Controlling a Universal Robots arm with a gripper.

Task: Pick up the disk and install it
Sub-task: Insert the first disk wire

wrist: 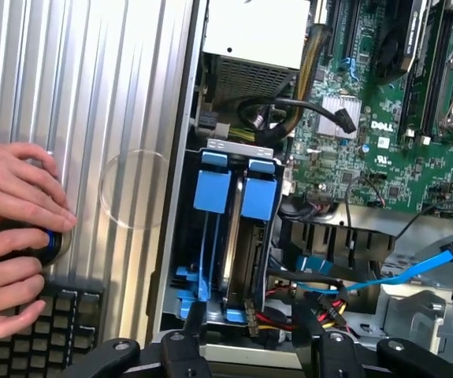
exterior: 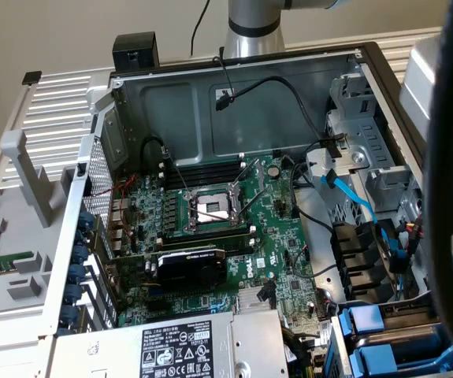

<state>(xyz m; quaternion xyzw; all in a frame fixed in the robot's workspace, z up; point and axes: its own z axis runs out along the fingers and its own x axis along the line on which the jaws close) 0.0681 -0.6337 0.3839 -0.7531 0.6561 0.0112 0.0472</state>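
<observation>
Quick update from us: the arm's fingers (wrist: 185,354) are spread apart with nothing between them, sitting above the drive cage (wrist: 242,146) in the corner of the case (exterior: 210,110), right next to the power supply (exterior: 187,346). The disk (wrist: 259,197) stands on edge in that cage, on the side nearer the motherboard (exterior: 210,228), with its blue carrier tab facing the wrist camera. We're calling that one the disk because it lines up with the fingers. An empty blue carrier stands just beside it on the cage's outer side. A blue data cable (wrist: 415,272) runs past the cage. Off the case, on the ribbed panel (wrist: 92,94), a person's hands (wrist: 13,189) rest on a black knob with a blue ring (wrist: 45,244), just beside a black keypad (wrist: 53,331).
</observation>
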